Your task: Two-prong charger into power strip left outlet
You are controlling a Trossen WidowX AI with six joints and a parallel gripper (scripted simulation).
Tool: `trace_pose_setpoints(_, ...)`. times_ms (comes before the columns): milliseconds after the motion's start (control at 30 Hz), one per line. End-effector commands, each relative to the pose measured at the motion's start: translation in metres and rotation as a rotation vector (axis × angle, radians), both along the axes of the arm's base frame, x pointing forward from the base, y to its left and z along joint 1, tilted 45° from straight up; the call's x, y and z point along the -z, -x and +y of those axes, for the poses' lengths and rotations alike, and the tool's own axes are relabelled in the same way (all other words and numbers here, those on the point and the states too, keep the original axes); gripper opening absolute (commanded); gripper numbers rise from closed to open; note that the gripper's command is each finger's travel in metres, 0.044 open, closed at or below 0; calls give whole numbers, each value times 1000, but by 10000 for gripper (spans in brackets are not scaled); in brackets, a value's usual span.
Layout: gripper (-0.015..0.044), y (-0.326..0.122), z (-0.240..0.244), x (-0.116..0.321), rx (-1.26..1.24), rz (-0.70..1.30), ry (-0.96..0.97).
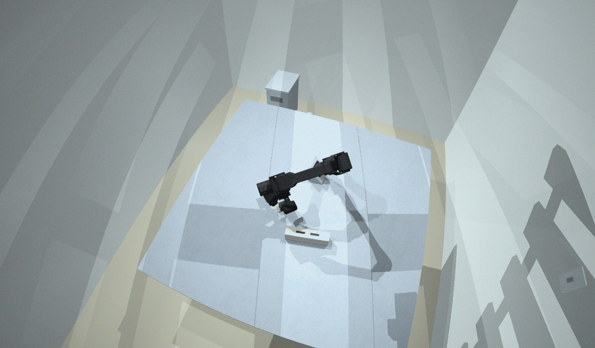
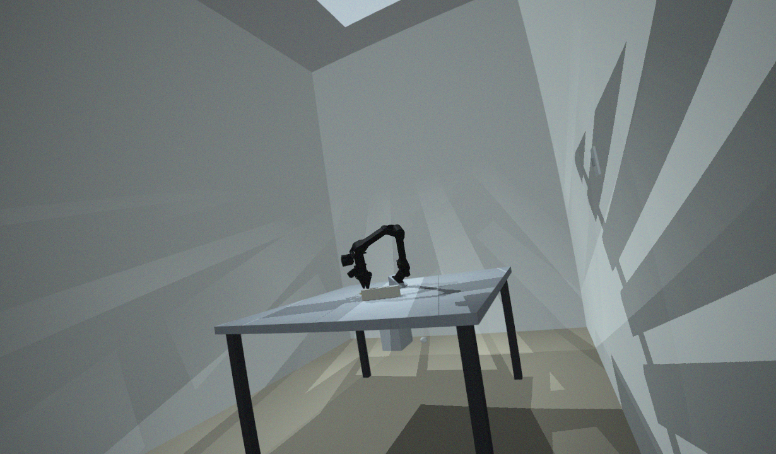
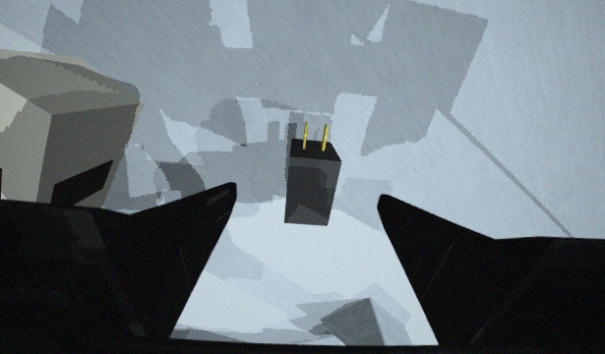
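Note:
The black charger (image 3: 312, 189) lies on the table, its two yellow prongs (image 3: 315, 137) pointing toward the top of the wrist view. In the top view the gripper hides most of it; only a bit of the prongs shows. My gripper (image 3: 309, 195) (image 2: 366, 286) is open and empty, low over the table, with one fingertip on each side of the charger in the wrist view and gaps on both sides. The cream power strip (image 1: 307, 239) (image 2: 380, 292) (image 3: 73, 147) lies close by, left of the charger in the wrist view. Two dark outlets show on its top in the top view.
The table (image 1: 221, 233) (image 2: 345, 325) carries sharp bands of light and shadow. A grey wedge-shaped piece (image 3: 356, 322) shows at the bottom of the wrist view. A pale cabinet (image 1: 282, 82) (image 2: 395, 340) stands beyond the table. A small plate (image 1: 572, 280) is on the wall.

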State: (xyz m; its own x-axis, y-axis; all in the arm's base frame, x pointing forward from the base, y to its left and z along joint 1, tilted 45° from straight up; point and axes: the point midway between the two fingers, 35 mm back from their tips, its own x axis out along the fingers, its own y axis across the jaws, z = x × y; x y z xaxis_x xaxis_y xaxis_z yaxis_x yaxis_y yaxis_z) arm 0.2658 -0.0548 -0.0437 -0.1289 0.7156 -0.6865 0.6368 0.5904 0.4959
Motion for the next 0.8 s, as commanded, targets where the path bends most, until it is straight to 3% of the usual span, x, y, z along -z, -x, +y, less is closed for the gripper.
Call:
trace_pose_setpoints(0, 440, 2, 5, 5, 8, 10, -8)
trace_pose_setpoints(633, 440, 5, 25, 24, 7, 10, -10)
trace_pose_setpoints(767, 335, 3, 23, 22, -1, 0, -3)
